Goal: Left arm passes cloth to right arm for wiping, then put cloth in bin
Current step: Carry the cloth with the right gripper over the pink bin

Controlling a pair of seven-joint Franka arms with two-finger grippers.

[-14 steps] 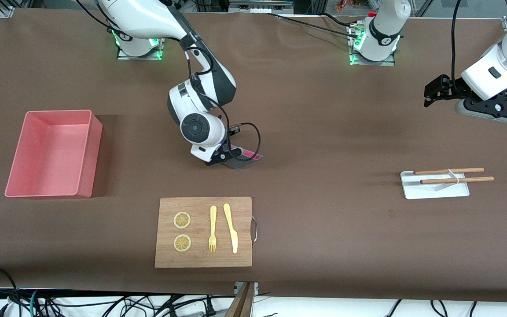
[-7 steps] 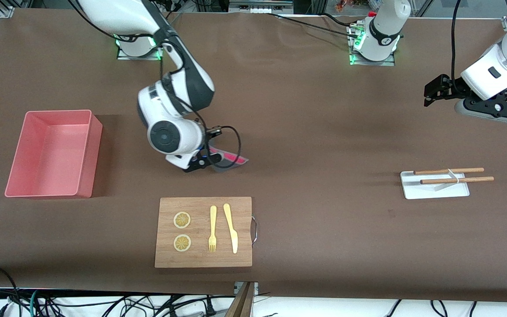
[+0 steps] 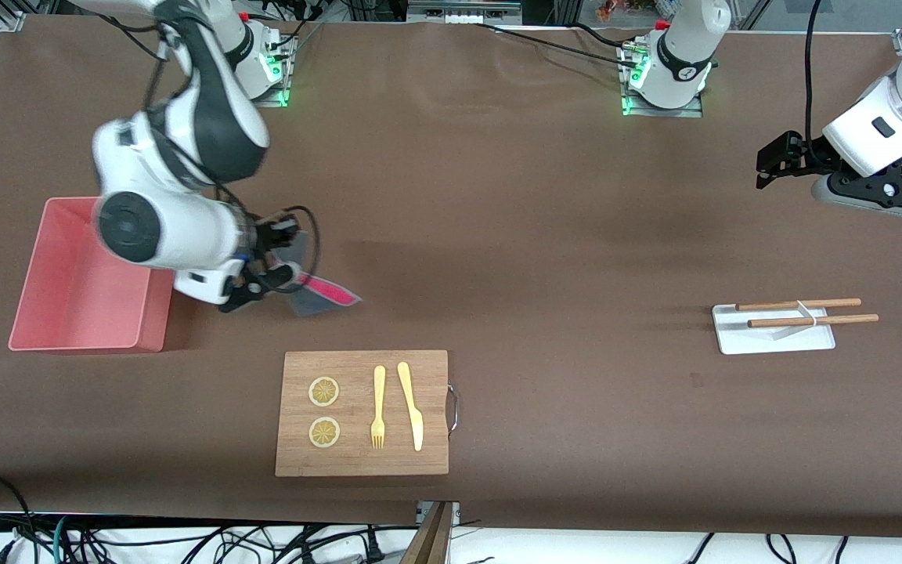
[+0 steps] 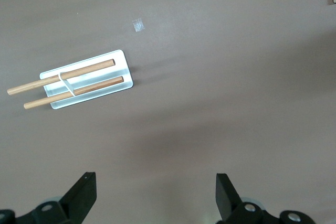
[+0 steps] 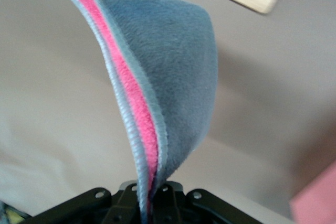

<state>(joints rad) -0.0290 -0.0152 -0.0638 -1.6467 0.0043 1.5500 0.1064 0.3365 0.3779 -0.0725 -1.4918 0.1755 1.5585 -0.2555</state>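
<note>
- Your bin [image 3: 83, 282] sits on the table [image 3: 561, 235] near the right arm's end
- Your right gripper [image 3: 267, 278] hangs over the table just beside the bin, clamped on the cloth [image 3: 324, 294], which is folded pink inside grey
- Your cutting board [image 3: 362, 413] lies near the front edge
- Your left gripper [image 3: 772, 162] waits, spread wide, over the left arm's end

The right tool [image 5: 148, 195] pinches the folded cloth [image 5: 168, 77], grey outside, pink inside, above the brown desk [image 5: 47, 103].
</note>
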